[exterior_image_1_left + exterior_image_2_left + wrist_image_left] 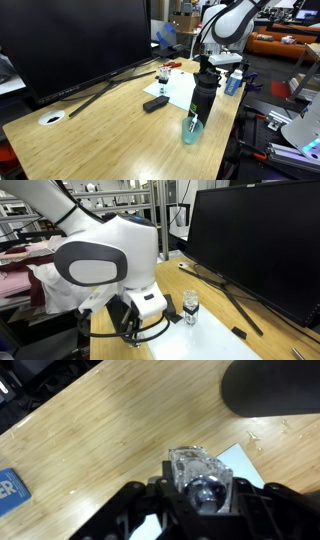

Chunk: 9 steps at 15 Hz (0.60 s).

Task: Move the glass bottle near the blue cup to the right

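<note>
Wrist view, left to right: blue-labelled item (8,488) at the left edge, bare wooden desk (100,430) through the middle. Dead centre is the glass bottle (198,468), silvery top toward the cam, sitting right in the gripper (202,498). Jaws are narrow, a finger tight on each side of the bottle, so I read it as held. A corner of white paper (248,460) is just right of it, and the black flask (275,390) is blurry at top right. In an exterior view, left to right: big monitor (75,40), then a second small glass bottle (162,75) standing on the paper w/ a flat black object (155,103) lying near it. Next is the flask, upright, w/ the blue cup (192,130) just in front of it by the desk edge; can't tell if they touch. The blue-and-white bottle (233,82) is further right and the arm (232,22) is over that end. From that cam I can't pick out the held bottle. In an exterior view from the opposite side the arm's body fills the left, and the second bottle (190,308) stands beside it, apart from it.
</note>
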Available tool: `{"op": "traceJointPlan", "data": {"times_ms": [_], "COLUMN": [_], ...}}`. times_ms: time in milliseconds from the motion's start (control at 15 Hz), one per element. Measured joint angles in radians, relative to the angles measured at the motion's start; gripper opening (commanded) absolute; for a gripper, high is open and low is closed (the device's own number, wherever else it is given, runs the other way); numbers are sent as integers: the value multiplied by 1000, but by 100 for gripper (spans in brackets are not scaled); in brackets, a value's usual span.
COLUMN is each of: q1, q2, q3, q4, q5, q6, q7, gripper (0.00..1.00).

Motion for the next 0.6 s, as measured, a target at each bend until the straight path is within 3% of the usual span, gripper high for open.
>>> {"op": "traceJointPlan", "data": {"times_ms": [67,133,600], "q1": [0,0,2], "q2": [0,0,81], "q3": [0,-1,-7], "q4": [-1,-1,-36], "q5": [0,0,1], "q6": [4,5,19], "q7": [-1,-2,-18], "gripper": [43,18,18]}}
